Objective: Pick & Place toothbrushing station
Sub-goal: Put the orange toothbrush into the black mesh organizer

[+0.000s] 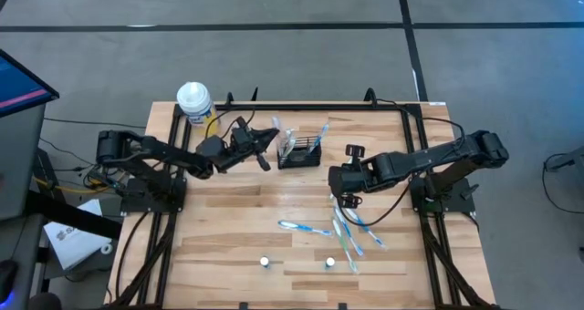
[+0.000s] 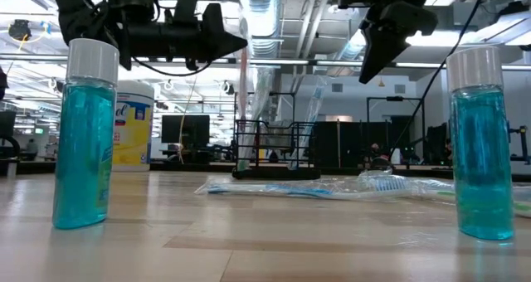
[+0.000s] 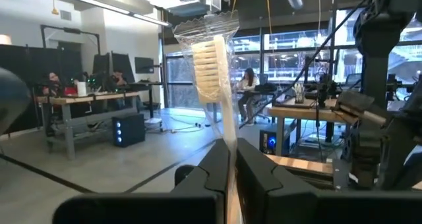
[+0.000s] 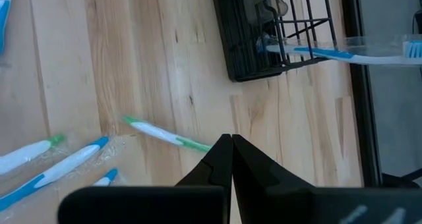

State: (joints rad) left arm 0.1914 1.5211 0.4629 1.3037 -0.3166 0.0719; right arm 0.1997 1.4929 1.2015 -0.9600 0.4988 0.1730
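The toothbrushing station, a small black wire holder (image 1: 301, 155), stands at the far middle of the table, with wrapped brushes sticking out of it (image 4: 343, 53). My left gripper (image 1: 266, 151) hovers just left of the holder, shut on a toothbrush in a clear wrapper (image 3: 211, 59). My right gripper (image 1: 348, 199) hangs shut and empty over the table, right of and nearer than the holder (image 4: 257, 46). It tilts down above a green-and-white toothbrush (image 4: 165, 135) that lies flat on the wood. My left gripper (image 3: 229, 161) pinches the toothbrush's handle just below the head (image 3: 227, 141) between its two fingers, through the clear wrapper. The fingers run roughly level, coming from the table's left. The white-bristled head (image 3: 210, 56) sticks out past the fingertips, and the brush is clear of the table.
Several wrapped toothbrushes (image 1: 351, 232) lie on the table's near right, and one lies nearer the middle (image 1: 304, 228). Two small blue bottles (image 1: 264, 262) (image 1: 329, 263) stand near the front edge. A white-capped yellow container (image 1: 194, 100) stands at the far left corner.
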